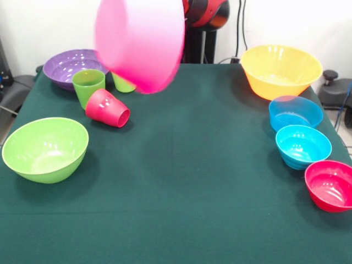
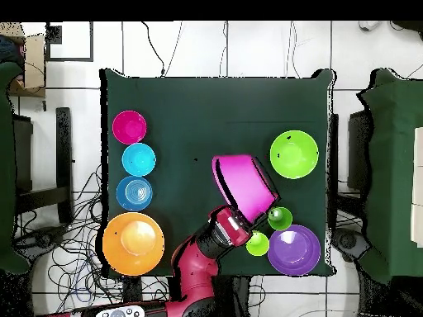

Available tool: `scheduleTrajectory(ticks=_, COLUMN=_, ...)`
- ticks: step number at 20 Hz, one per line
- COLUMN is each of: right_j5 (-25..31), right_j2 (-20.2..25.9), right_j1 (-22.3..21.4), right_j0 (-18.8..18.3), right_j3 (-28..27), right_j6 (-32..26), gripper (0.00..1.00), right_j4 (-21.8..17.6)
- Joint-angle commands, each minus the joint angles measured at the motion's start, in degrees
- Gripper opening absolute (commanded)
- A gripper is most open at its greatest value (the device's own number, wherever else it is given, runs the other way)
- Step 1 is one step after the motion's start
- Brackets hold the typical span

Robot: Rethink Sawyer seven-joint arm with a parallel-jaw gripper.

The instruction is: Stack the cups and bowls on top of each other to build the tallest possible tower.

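Observation:
My gripper (image 2: 235, 213) is shut on the large pink bowl (image 1: 140, 41) and holds it tilted in the air over the table's far left part; the bowl hides the gripper in the front view. The bowl also shows in the overhead view (image 2: 244, 186). Below it a red cup (image 1: 107, 108) lies on its side. A green cup (image 1: 88, 85) stands upright beside the red one. A lime-green cup (image 1: 122, 84) stands behind, partly hidden. The purple bowl (image 1: 66, 66) is at the far left and the lime-green bowl (image 1: 45, 148) at the near left.
On the right side stand the orange bowl (image 1: 280, 70), the translucent blue bowl (image 1: 295, 113), the turquoise bowl (image 1: 303, 146) and the small red bowl (image 1: 330, 185), in a row from far to near. The green tablecloth (image 1: 192, 181) covers the table. The red arm (image 2: 198, 264) reaches in from the base.

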Motion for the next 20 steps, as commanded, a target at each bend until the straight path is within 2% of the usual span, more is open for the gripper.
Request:
scheduleTrajectory(ticks=1, right_j5=-0.6, right_j2=8.6, right_j1=-0.2, right_j0=-1.1, right_j3=-5.1, right_j6=-10.3, gripper=1.00, right_j4=-0.6)
scheduleTrajectory(ticks=20, right_j5=-1.1, right_j2=8.6, right_j1=-0.1, right_j0=-1.1, right_j3=-5.2, right_j6=-9.3, gripper=1.00, right_j4=-0.7)
